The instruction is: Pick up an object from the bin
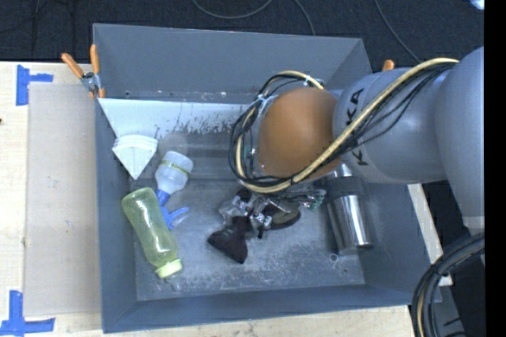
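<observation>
My gripper [251, 213] shows just below the orange cover, low over the middle of the bin floor. A black crumpled thing [229, 242] lies right at its lower left, touching or nearly touching the gripper's tip. A dark oval thing [285, 218] lies partly hidden on its right side. A shiny metal cylinder [348, 221] lies further right, beside the arm.
A pale yellow-green bottle [152, 231] lies along the bin's left side. Above it are a white and blue cap-like piece [171, 176] and a white paper cone [134, 153]. The arm and its cover hide the bin's middle right.
</observation>
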You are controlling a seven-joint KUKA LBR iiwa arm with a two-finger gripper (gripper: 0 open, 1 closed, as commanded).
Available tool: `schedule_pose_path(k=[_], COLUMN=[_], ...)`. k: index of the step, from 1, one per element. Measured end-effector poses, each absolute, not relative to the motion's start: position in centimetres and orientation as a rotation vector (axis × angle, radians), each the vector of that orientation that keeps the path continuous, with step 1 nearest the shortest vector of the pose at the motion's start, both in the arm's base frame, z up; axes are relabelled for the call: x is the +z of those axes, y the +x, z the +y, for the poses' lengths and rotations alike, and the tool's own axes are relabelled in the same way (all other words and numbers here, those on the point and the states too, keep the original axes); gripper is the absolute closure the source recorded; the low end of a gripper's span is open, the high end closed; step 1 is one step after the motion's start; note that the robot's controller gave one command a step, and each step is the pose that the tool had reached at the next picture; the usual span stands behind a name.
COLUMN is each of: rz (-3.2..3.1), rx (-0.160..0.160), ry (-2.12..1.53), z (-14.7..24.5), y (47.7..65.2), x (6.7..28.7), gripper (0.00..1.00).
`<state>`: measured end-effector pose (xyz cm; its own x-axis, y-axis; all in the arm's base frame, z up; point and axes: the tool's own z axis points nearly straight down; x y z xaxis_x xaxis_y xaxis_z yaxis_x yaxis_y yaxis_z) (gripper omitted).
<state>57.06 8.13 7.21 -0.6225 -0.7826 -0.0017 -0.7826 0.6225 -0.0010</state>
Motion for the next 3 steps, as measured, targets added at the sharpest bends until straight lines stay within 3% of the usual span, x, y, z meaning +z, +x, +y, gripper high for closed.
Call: schedule_pose_path(k=[1,2,3], rz=[2.846,2.847,2.860], rx=[0.002,0.002,0.006], ry=[-1.323,-1.322,-1.307], z=[7.7,7.7,7.8], y=[58.0,58.0,57.7], x=[16.8,16.8,21.6], gripper=[1.00,1.00,1.00])
